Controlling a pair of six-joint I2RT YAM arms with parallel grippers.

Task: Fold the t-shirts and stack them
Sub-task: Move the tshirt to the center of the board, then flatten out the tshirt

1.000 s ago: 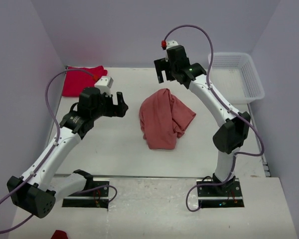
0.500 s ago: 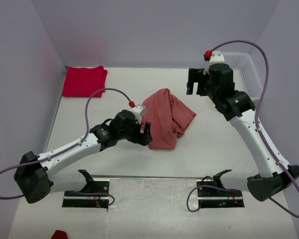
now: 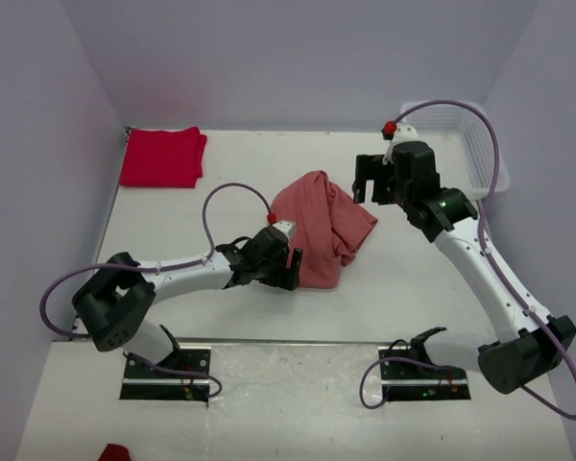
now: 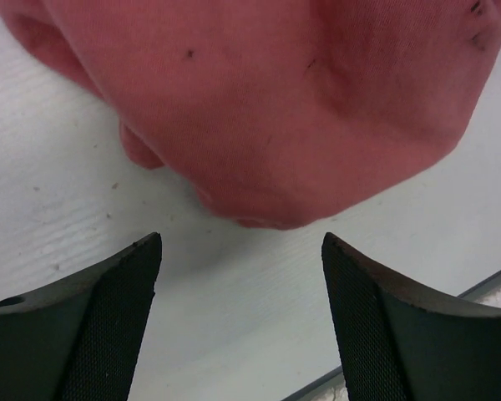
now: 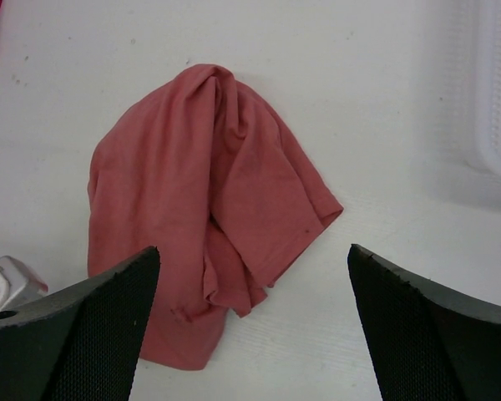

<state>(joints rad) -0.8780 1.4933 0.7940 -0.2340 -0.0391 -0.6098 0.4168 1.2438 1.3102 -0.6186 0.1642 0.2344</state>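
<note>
Nearest to us, the left gripper (image 4: 240,244) sits low over the white table (image 3: 384,298). Its jaws are spread with only bare tabletop between them. The near hem of the salmon-pink t-shirt (image 3: 317,226) lies just ahead of the fingertips. That shirt is a crumpled heap in the middle of the table (bunched into long folds, not flat). Beyond it the right gripper (image 3: 365,182) hangs off the heap's far right side, jaws wide apart and pinching nothing. Farther back, the bright red t-shirt (image 3: 161,157) lies folded flat in the far left corner, well apart from the pink one. A white mesh basket (image 3: 483,144) stands in the far right corner.
</note>
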